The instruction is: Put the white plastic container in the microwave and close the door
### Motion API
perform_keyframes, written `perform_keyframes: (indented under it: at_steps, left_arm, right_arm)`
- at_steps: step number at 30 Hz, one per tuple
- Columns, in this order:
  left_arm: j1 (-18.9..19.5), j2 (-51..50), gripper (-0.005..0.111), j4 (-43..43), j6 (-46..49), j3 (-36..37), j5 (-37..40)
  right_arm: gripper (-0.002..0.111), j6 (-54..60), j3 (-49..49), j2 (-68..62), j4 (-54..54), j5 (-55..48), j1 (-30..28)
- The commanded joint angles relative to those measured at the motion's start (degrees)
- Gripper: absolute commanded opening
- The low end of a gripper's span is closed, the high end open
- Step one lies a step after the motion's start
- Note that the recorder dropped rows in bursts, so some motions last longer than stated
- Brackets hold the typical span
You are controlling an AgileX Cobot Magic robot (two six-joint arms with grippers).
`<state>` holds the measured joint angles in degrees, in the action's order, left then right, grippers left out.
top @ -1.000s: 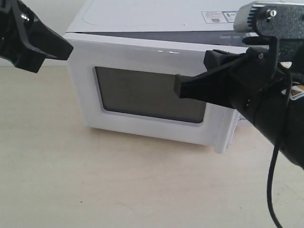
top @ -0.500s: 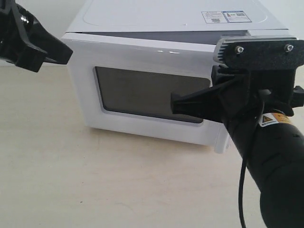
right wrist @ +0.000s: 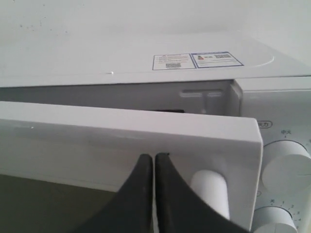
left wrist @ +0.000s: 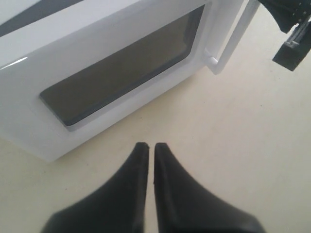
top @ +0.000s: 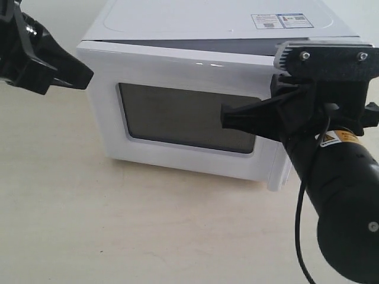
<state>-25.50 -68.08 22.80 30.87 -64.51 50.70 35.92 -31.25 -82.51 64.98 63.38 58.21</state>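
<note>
Right wrist view showed the right gripper (right wrist: 154, 157), fingers pressed together on nothing, tips at the door (right wrist: 121, 131) just beside its bar handle (right wrist: 210, 187); the door stood slightly ajar, its free edge on this arm's side, so the closing push ran straight towards the microwave (top: 195, 21); the left gripper (left wrist: 148, 145), likewise pressed together, hung well apart; the white plastic container was unseen, presumably inside; since half a second earlier the right tips had shifted towards the handle, the gap seemingly unchanged.

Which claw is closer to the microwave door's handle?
Right. The right gripper is at the door front, just beside the handle; the left gripper hangs by the door's opposite top corner, far from it.
</note>
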Motion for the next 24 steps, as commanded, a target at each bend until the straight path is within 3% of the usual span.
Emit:
perform_keyframes:
  at_steps: [1, 15, 24]
  left_arm:
    - [-0.3, 0.4, 0.004, 0.7, -0.5, -0.3, 0.3]
    - [-0.3, 0.4, 0.004, 3.0, -0.2, -0.3, 0.3]
    - [-0.3, 0.4, 0.004, 4.8, 0.8, -0.3, 0.3]
  right_arm:
    - [0.000, -2.8, -0.3, -0.2, -2.9, -3.0, -2.3]
    - [0.000, -6.5, -0.4, -0.2, -10.4, -6.3, -10.3]
    - [0.000, -4.5, -5.9, -3.4, -13.2, -10.1, -12.0]
